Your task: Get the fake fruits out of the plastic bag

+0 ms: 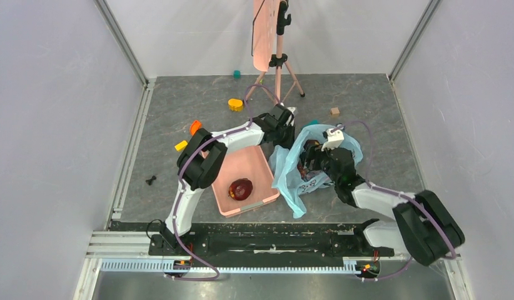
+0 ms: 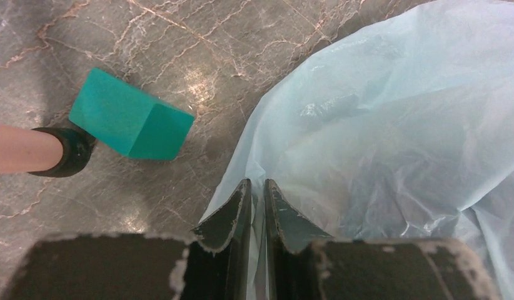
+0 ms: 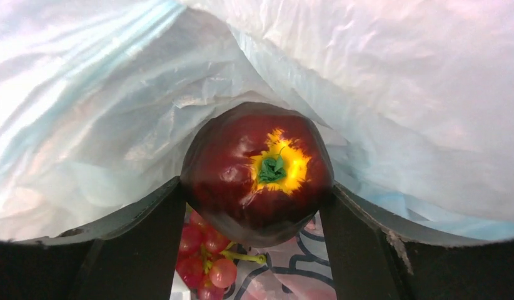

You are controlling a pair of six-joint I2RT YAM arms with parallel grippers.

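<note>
Dark-red apple [image 3: 257, 172], with a yellow patch and green calyx facing the wrist camera, inside the light-blue plastic bag [image 3: 117, 125]. The right claw [image 3: 254, 187] reaches into the bag's mouth. Its two black fingers [image 3: 148, 231] stand fairly wide apart, one against each side of the apple, which sits wedged between them. Below the apple a bunch of red grapes [image 3: 201, 262] lies on the bag's printed panel.

The left claw [image 2: 257, 194] is at the bag's far-left edge. Its jaws are drawn nearly together, with a thin fold of the blue film pinched between them. Just beside it a teal block [image 2: 129, 122] rests on the grey marbled table [image 2: 179, 50], touching the black rubber foot [image 2: 67, 150] of a pink tripod.

From above, the bag [image 1: 292, 181] lies crumpled right of centre. A pink basket [image 1: 245, 159] sits just to its left and holds a second apple [image 1: 241, 189] near its front edge. A yellow block [image 1: 236, 104] and an orange block [image 1: 195, 127] lie farther out on the table.
</note>
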